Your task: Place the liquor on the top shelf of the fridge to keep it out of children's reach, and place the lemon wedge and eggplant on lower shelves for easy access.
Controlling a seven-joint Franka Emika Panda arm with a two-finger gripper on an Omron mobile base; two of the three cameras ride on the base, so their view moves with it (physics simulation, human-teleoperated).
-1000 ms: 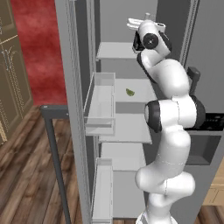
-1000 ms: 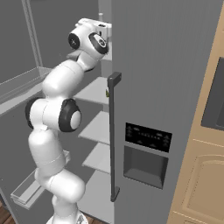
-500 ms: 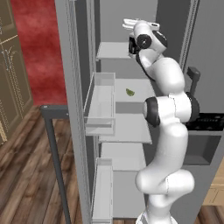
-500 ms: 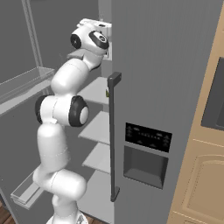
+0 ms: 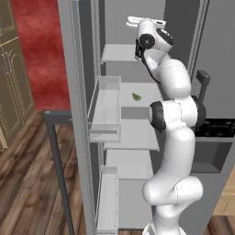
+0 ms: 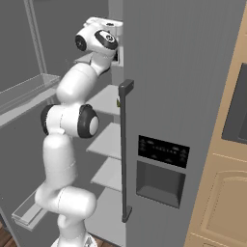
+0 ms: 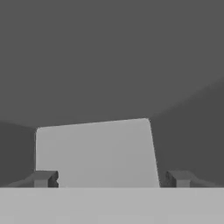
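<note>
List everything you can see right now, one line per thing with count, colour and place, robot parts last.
fridge: one, grey, left door swung open, right door shut with a dark bar handle and dispenser panel.
top shelf: one, pale grey, uppermost in the fridge interior, bare where visible.
lemon wedge: one, yellow-green, on the shelf below the top shelf.
lower shelves: several, pale grey, below the lemon wedge.
door bins: two visible, clear-walled, on the open door.
wooden cabinets: tan, right of the fridge.
floor: brown wood planks.
end effector: one, dark finger tips, open, nothing between them, at top-shelf height.
</note>
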